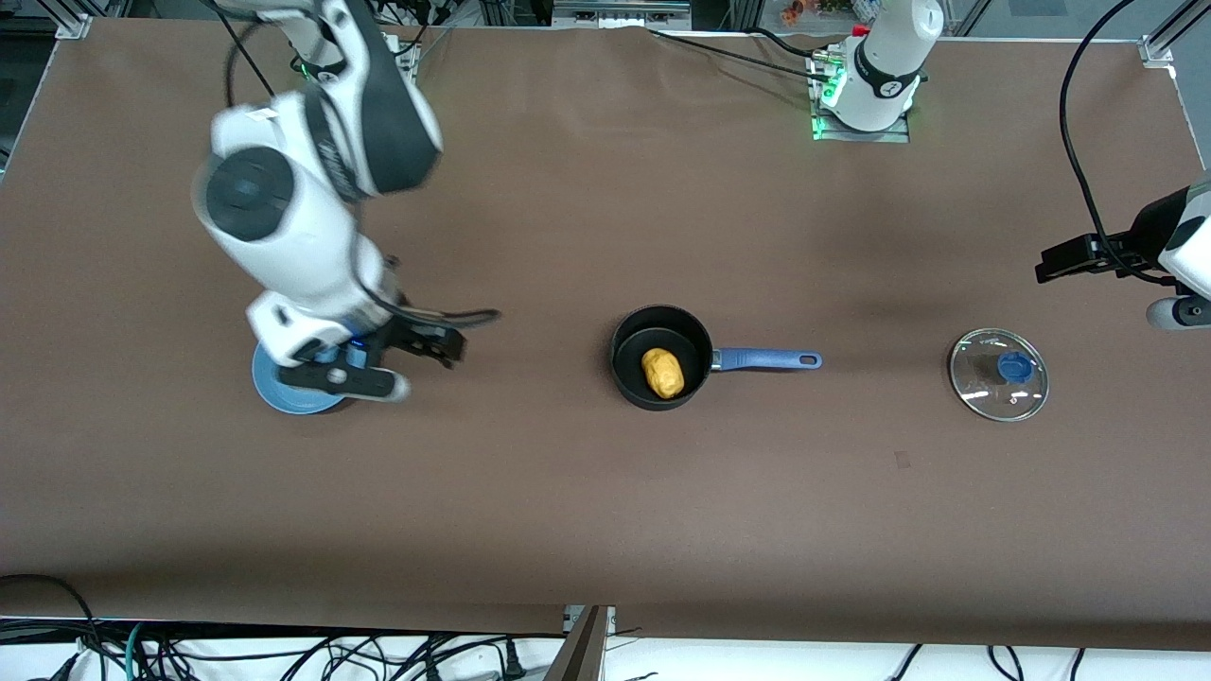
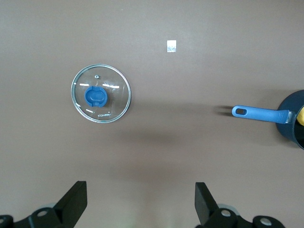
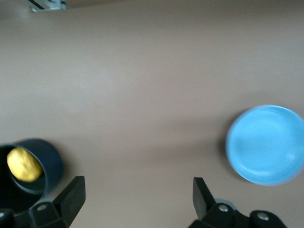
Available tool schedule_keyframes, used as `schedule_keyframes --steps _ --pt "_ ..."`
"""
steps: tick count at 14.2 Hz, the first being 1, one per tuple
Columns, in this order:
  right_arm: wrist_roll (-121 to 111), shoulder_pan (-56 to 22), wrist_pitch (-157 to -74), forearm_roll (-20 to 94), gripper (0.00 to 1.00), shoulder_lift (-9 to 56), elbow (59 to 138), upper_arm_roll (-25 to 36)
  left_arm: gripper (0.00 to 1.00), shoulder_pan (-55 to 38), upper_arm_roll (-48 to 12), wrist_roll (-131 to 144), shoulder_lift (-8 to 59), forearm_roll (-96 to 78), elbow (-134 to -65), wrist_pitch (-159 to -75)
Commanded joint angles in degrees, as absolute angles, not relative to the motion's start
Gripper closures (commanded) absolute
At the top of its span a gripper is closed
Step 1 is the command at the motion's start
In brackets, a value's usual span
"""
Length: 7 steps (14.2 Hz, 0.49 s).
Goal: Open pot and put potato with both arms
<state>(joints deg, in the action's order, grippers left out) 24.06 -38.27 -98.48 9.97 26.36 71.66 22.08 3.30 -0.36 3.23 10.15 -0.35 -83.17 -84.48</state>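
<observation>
The black pot [image 1: 632, 333] with its blue handle [image 1: 766, 358] stands open at mid-table. The yellow-orange potato [image 1: 662, 372] lies inside it. The glass lid [image 1: 984, 378] with a blue knob lies flat on the table toward the left arm's end, apart from the pot. My left gripper [image 1: 1055, 265] is open and empty, up near the lid. In the left wrist view [image 2: 141, 199] it shows the lid [image 2: 100, 93] and the pot's handle [image 2: 259, 113]. My right gripper [image 1: 440, 345] is open and empty, up between pot and plate; the right wrist view [image 3: 137, 197] shows the pot [image 3: 50, 159] and potato [image 3: 23, 164].
A flat light-blue plate [image 1: 284, 392] lies toward the right arm's end, partly under the right hand; it also shows in the right wrist view [image 3: 266, 145]. A small white scrap [image 2: 172, 46] lies on the brown table cover near the lid. Cables run along the table's edges.
</observation>
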Motion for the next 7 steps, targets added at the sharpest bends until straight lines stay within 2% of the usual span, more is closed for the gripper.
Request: schedule_keyframes --steps 1,4,5,7 --pt "17.94 -38.94 -94.06 10.02 0.0 11.83 84.51 25.04 0.0 2.99 -0.18 3.96 10.99 -1.23 -81.21 -83.76" --pt "16.7 -37.98 -93.6 5.48 0.0 -0.06 95.33 25.67 0.0 3.34 -0.18 3.87 10.99 -1.58 -81.21 -83.76" --pt "16.53 -34.14 -93.26 2.67 0.0 -1.57 96.58 22.62 0.0 3.34 -0.09 3.87 10.99 -2.19 -81.3 -83.76" --pt "13.99 -18.28 -90.97 0.71 0.0 -1.5 95.46 9.39 0.0 3.25 -0.09 3.96 11.16 -2.55 -81.21 -83.76"
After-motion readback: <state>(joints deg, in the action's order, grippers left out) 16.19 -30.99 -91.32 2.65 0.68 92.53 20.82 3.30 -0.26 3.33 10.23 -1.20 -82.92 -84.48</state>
